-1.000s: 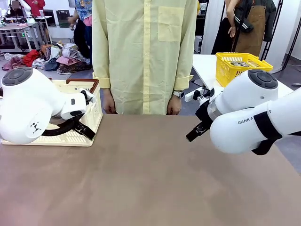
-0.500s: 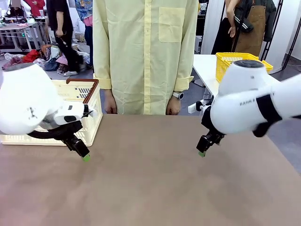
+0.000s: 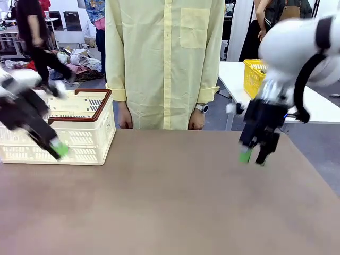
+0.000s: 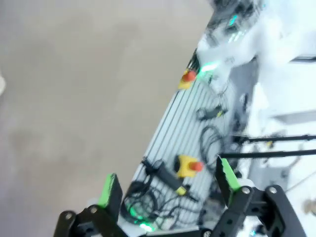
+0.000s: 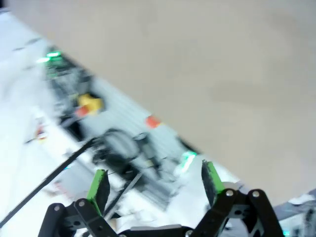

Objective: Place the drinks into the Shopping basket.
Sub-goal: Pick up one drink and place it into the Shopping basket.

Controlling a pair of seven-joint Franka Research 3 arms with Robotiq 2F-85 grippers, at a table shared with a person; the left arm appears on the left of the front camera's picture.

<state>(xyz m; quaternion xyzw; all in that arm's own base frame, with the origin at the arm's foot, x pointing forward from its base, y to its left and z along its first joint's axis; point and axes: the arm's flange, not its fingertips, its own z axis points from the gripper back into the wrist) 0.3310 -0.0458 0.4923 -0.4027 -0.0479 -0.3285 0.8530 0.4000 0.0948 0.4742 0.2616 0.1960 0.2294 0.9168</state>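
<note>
The Shopping basket (image 3: 87, 139), cream-white with slotted sides and brown handles, stands at the table's far left. My left gripper (image 3: 57, 151) is blurred by motion, raised in front of the basket's near wall. In the left wrist view the left gripper (image 4: 168, 182) stands open with nothing between its green pads. My right gripper (image 3: 253, 157) hangs above the right side of the table, pointing down. The right wrist view shows the right gripper (image 5: 155, 181) open and empty too. The drinks are out of view.
A person in a pale yellow shirt (image 3: 164, 64) stands at the far edge, hands (image 3: 196, 119) down. A smaller yellow basket (image 3: 255, 74) sits on a white table behind. The brown table (image 3: 170, 202) stretches between my arms. Both wrist views show cables and the robot's base past the table's near edge.
Both arms have swung outward and risen. The left gripper went left to the basket's front, the right gripper went right. Both stay open.
</note>
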